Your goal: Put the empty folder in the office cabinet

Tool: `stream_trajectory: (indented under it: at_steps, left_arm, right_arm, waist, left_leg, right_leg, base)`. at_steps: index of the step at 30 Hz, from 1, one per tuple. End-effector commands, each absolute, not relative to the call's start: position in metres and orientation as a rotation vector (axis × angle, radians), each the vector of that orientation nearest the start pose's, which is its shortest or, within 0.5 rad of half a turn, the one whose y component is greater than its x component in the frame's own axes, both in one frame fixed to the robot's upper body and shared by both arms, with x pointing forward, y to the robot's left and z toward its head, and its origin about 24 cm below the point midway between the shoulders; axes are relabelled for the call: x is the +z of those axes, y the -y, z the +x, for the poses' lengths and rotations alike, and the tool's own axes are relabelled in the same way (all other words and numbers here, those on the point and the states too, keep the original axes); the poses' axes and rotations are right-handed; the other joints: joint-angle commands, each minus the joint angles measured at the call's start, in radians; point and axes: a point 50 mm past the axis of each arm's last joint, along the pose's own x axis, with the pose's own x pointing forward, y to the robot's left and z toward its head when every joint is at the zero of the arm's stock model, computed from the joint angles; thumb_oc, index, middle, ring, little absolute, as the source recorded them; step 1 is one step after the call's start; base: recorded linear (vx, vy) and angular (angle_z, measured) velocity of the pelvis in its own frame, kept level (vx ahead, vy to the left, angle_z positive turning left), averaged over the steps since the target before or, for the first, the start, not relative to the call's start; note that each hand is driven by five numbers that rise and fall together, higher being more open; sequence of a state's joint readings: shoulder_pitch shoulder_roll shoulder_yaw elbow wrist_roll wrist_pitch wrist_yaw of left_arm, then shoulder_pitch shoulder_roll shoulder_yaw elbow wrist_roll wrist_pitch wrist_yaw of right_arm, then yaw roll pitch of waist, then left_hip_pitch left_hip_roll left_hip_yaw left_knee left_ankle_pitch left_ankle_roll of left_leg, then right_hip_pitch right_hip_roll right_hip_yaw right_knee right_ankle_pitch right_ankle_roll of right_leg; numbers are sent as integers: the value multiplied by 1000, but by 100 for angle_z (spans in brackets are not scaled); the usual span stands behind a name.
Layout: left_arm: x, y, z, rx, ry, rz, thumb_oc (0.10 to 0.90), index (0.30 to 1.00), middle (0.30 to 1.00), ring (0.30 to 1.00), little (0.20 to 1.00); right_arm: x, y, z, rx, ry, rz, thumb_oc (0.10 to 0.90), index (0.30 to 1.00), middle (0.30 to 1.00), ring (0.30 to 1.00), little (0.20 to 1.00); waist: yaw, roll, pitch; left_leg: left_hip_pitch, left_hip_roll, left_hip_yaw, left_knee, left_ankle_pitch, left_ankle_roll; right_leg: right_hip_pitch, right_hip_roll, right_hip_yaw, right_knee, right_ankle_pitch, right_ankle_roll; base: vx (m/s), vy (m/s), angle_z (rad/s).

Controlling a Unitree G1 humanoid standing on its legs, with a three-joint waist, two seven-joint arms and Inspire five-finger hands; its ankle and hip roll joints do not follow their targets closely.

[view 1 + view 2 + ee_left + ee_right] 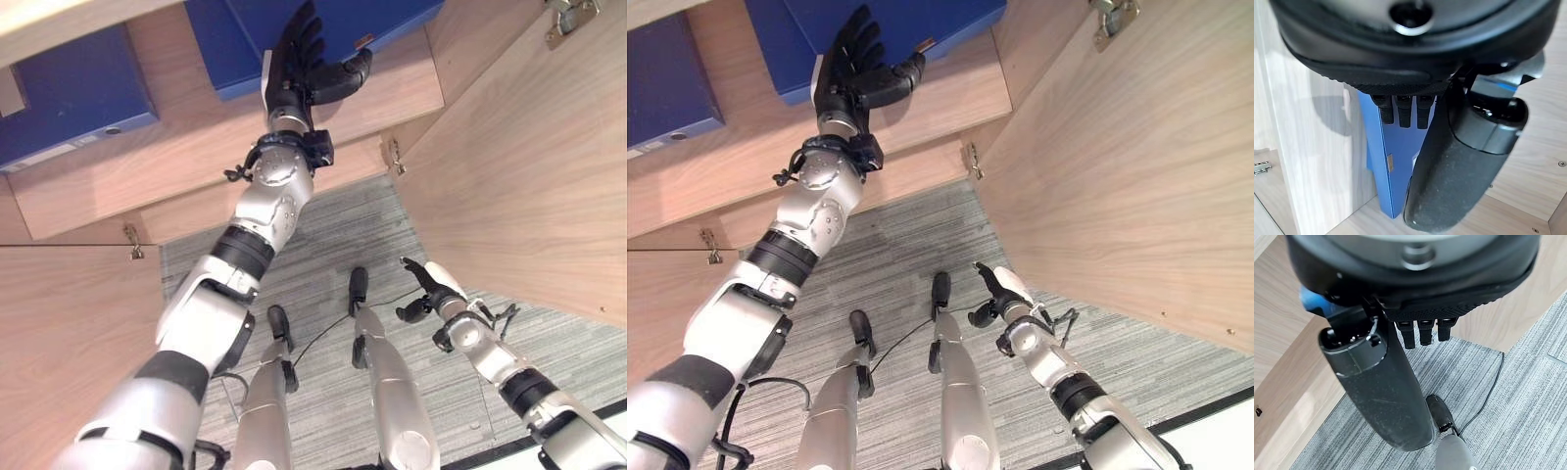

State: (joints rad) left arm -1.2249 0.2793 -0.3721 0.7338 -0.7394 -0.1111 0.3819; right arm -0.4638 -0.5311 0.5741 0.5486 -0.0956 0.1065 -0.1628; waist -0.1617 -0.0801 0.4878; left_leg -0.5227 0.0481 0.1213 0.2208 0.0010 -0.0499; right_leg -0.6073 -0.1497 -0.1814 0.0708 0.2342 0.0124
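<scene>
Pressing: left hand (294,69) fingers straight against blue folder (343,24) on cabinet shelf (196,147) | right hand (431,289) relaxed, empty

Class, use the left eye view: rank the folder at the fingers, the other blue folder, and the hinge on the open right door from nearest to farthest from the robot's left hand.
1. Folder: on the shelf, against the left hand's fingers.
2. Other blue folder: same shelf, off to the hand's left.
3. Door hinge: upper right, on the open door, farthest.

Bright, even indoor light; soft shadow on the cabinet wall (1327,112); both wrist views blur up close.
</scene>
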Motion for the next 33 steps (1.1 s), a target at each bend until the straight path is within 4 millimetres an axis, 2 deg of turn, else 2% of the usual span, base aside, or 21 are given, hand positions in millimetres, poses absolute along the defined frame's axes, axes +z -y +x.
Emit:
stream_trajectory:
  at_steps: [1,3,6,7,12,17,22,32,33]
  left_arm:
    - [318,-86,394,-62,568,-229,800,900,900,900,900]
    - [321,-93,395,-35,576,-214,800,900,900,900,900]
    - [335,-119,396,57,616,-160,800,900,900,900,900]
    - [343,-139,397,124,634,-80,800,900,900,900,900]
    - [341,-167,397,202,630,28,800,900,900,900,900]
    - [350,-170,377,214,781,42,800,900,900,900,900]
    - [347,-173,367,203,835,33,800,900,900,900,900]
    - [339,-167,347,128,925,-99,800,900,900,900,900]
    - [339,-171,344,169,944,-88,800,900,900,900,900]
  right_arm:
    - [20,204,308,154,-206,-911,800,900,900,900,900]
    - [19,204,307,163,-209,-914,800,900,900,900,900]
    - [16,203,305,181,-216,-916,800,900,900,900,900]
    - [16,203,305,186,-213,-916,800,900,900,900,900]
    - [15,204,304,192,-217,-916,800,900,900,900,900]
    - [7,204,301,184,-244,-910,800,900,900,900,900]
    - [5,204,301,185,-256,-905,800,900,900,900,900]
    - [-3,202,298,196,-288,-906,800,900,900,900,900]
    - [-3,200,298,200,-285,-902,800,900,900,900,900]
  waist:
    - [8,15,-71]
    - [9,14,-73]
    - [15,16,-80]
    - [18,17,-83]
    - [26,20,-81]
    - [38,19,-73]
    - [42,16,-72]
    - [56,20,-68]
    - [55,9,-61]
  left_leg:
    - [-48,20,-48,102,-155,0]
    - [-48,19,-49,101,-155,0]
    - [-51,18,-51,105,-157,0]
    - [-51,17,-52,102,-157,0]
    - [-55,16,-53,107,-157,0]
    - [-56,17,-55,108,-159,0]
    - [-58,18,-52,113,-161,1]
    - [-58,17,-53,115,-162,3]
    - [-71,10,-44,115,-135,7]
  right_leg:
    - [8,10,33,87,-168,93]
    - [8,9,33,89,-169,93]
    - [9,7,33,93,-173,93]
    - [6,7,33,95,-173,93]
    - [6,7,31,95,-175,93]
    - [5,6,28,94,-178,92]
    - [5,6,26,94,-178,91]
    - [4,5,24,95,-180,89]
    - [-6,-4,18,91,-156,81]
  base:
    - [0,0,0]
    - [0,0,0]
    - [0,0,0]
    - [0,0,0]
    - [1,7,3]
    - [1,-3,2]
    - [0,-1,1]
    - [-10,-1,0]
    - [0,0,0]
